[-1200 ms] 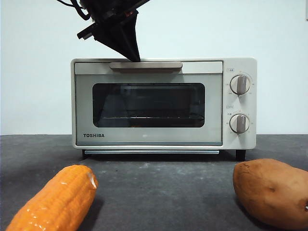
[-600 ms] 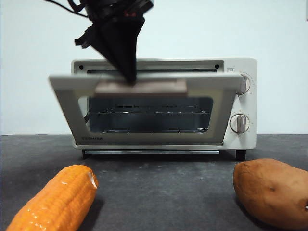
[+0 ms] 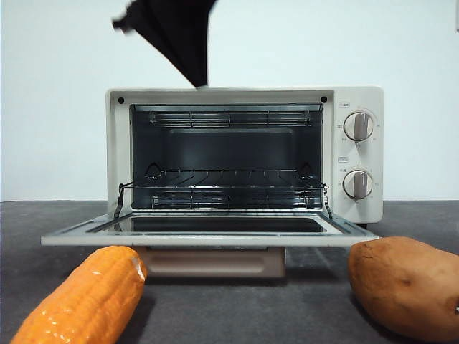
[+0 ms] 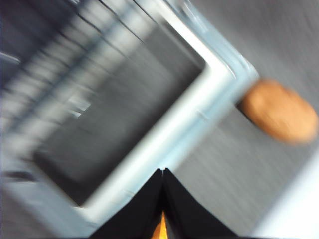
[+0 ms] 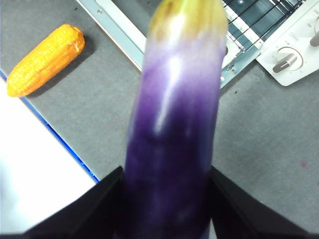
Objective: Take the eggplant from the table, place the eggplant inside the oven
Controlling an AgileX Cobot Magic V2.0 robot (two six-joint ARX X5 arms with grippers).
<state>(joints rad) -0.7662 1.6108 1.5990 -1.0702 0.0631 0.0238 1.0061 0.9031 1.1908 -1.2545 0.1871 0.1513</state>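
The eggplant (image 5: 174, 109), glossy purple with a pale yellowish end, fills the right wrist view, and my right gripper (image 5: 165, 174) is shut on it above the table (image 5: 259, 149). Neither shows in the front view. The cream oven (image 3: 358, 154) stands at the back with its door (image 3: 208, 236) folded down flat, so the wire rack (image 3: 222, 190) inside is bare. My left gripper (image 3: 201, 80) hangs shut just above the oven's top. In the blurred left wrist view its jaws (image 4: 163, 172) meet over the open door (image 4: 199, 107).
An orange corn cob (image 3: 82, 301) lies at the front left and shows again (image 5: 45, 59) in the right wrist view. A brown sweet potato (image 3: 405, 287) lies at the front right. Two knobs (image 3: 357, 126) sit on the oven's right side.
The oven door has swung from shut, through half open, down to flat. The left gripper has come away from the handle and hangs just above the oven's top.
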